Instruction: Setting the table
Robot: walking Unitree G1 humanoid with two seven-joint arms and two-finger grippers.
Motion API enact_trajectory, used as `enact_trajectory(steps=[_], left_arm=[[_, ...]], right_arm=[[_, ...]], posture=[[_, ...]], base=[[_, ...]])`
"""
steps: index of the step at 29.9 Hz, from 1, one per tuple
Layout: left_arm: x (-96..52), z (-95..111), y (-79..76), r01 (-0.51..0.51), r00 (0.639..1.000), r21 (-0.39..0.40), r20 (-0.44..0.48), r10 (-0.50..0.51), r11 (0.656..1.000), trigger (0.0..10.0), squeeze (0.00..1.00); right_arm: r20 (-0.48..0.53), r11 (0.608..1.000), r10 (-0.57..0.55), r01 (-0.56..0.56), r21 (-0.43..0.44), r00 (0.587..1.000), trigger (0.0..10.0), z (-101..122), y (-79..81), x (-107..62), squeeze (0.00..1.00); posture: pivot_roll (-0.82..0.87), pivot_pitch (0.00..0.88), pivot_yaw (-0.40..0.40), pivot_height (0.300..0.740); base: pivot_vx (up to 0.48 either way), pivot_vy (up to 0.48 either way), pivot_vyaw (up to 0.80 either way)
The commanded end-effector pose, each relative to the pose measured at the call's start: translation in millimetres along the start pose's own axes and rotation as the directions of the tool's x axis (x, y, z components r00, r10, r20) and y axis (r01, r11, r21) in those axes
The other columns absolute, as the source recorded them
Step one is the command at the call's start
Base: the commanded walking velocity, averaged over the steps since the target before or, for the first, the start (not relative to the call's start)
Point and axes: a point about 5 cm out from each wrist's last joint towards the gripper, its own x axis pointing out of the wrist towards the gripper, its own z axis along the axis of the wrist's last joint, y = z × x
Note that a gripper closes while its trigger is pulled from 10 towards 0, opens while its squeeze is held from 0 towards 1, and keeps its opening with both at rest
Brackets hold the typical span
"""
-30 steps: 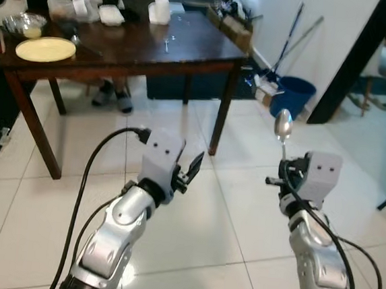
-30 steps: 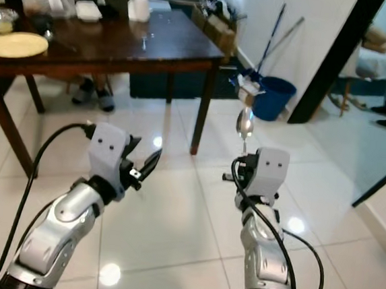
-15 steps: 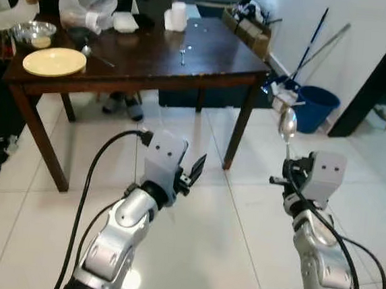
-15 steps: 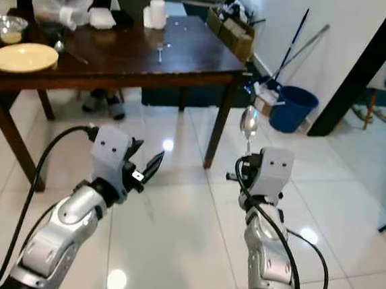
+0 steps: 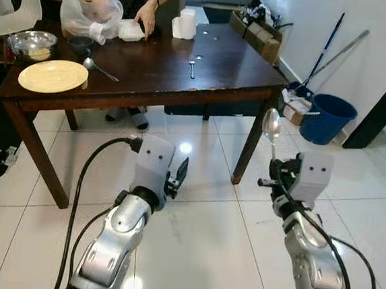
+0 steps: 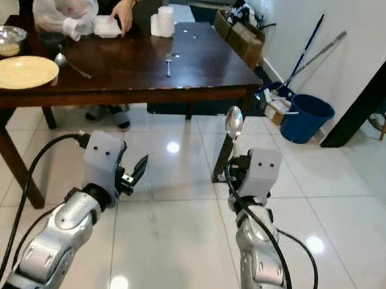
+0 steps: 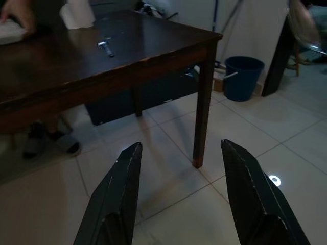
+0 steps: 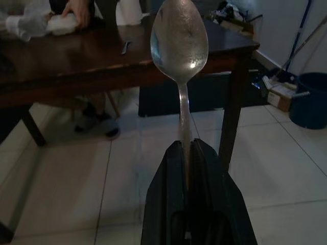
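Right hand (image 8: 185, 145): fingers pressed together on the handle of a metal spoon (image 8: 179, 38), which stands upright with its bowl at the top, held over the tiled floor (image 5: 197, 246) short of the counter.
Left hand (image 7: 179, 153): fingers spread apart with nothing between them, pointing toward the counter's near corner leg (image 7: 203, 107).
Open room: bare white tiles lie between both hands and the counter; the hands are well apart from each other.
Counter (image 5: 152, 66): dark wood, its near edge running across ahead of the hands, its right corner leg just beyond the right hand.
On the counter: a yellow plate (image 5: 53, 75) near the left front edge, a second spoon (image 5: 98, 68) just beside it, a metal bowl (image 5: 31, 42) behind the plate, a fork (image 5: 191, 67) toward the middle, a white roll (image 5: 185, 23) at the far side.
Person: seated at the far side, one hand in a clear plastic bag (image 5: 89, 15), the other on a white container (image 5: 130, 29).
Right of the counter: a blue bucket (image 5: 326, 118) with mop handles leaning on the wall, and cardboard boxes (image 5: 260, 35) behind.
Head views: show both arms, the plate and the bowl.
Left wrist view: shows the counter's right end, the fork and the bucket past the open fingers.
Right wrist view: shows the spoon's bowl close up, scuffed and shiny.
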Motion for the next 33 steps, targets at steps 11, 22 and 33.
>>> enact_trajectory(steps=[11, 22, 33], left_arm=[[2.4, 1.4, -7.7, 0.031, 1.000, 0.005, 0.000, -0.031, 1.000, 10.0, 0.00], [3.5, 2.5, -10.7, 0.046, 0.999, 0.010, 0.004, -0.046, 0.999, 10.0, 0.00], [3.9, 2.1, -11.5, 0.048, 0.999, 0.002, 0.003, -0.048, 0.999, 10.0, 0.00]], right_arm=[[-0.001, 1.000, -0.023, 0.023, 0.002, 1.000, 10.0, -1.3, -6.2, -2.8, 0.00], [-0.002, 1.000, -0.031, 0.031, 0.005, 1.000, 10.0, -1.3, -7.3, -2.1, 0.00], [-0.002, 0.999, -0.034, 0.034, 0.002, 0.999, 10.0, -1.1, -8.4, -2.3, 0.00]], posture=[[-0.06, 0.000, 0.051, 0.740], [-0.06, 0.000, 0.052, 0.740], [-0.07, 0.000, 0.052, 0.740]], base=[[0.480, 0.000, 0.00], [0.459, 0.000, 0.00], [0.448, 0.000, 0.00]])
